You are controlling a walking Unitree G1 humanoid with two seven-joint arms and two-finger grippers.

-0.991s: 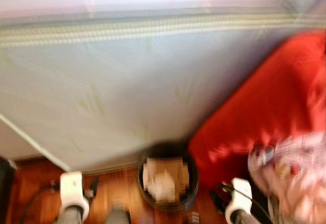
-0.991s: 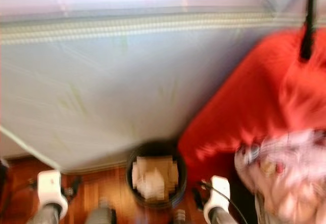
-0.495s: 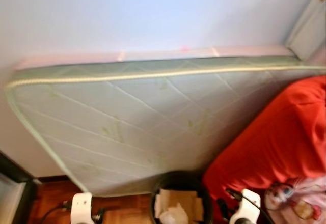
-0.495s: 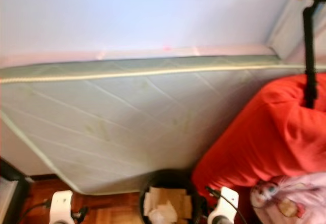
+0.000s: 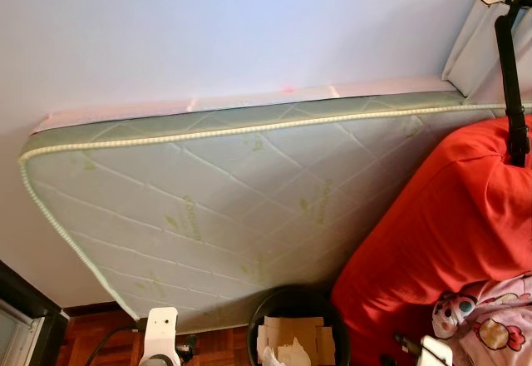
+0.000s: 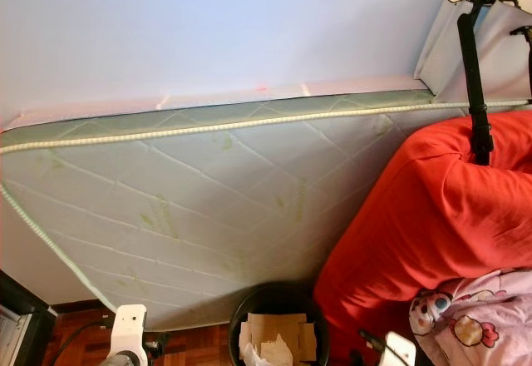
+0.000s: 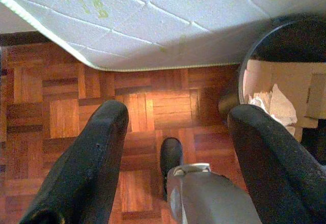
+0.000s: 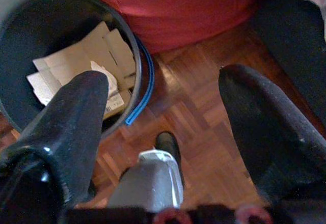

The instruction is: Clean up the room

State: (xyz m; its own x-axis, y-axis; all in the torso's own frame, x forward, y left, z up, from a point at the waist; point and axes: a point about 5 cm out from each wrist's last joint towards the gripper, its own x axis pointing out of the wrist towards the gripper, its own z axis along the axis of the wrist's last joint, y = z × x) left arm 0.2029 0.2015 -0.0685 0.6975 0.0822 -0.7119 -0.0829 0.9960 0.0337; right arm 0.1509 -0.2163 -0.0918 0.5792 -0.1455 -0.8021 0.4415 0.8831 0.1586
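Note:
A black waste bin [image 5: 293,326] stands on the parquet floor against a pale green quilted mattress [image 5: 249,216] that leans on the wall. Flattened cardboard and crumpled paper [image 8: 86,76] lie inside it. My left gripper [image 7: 175,152] hangs open above the floor, with the bin [image 7: 285,71] just beside one finger. On the other side of the bin [image 8: 61,66], my right gripper [image 8: 163,112] is open too, high over the floor. Nothing is between either pair of fingers.
A large red cushion [image 5: 449,233] rests against the mattress to the right of the bin, with a pink patterned cloth [image 5: 490,324] in front of it. A black strap [image 5: 509,66] hangs from a grey panel at upper right. Dark furniture [image 5: 21,316] stands at lower left.
The camera has tilted upward and steadied: more wall shows, and the bin and my wrists have dropped to the bottom edge. The blur is gone.

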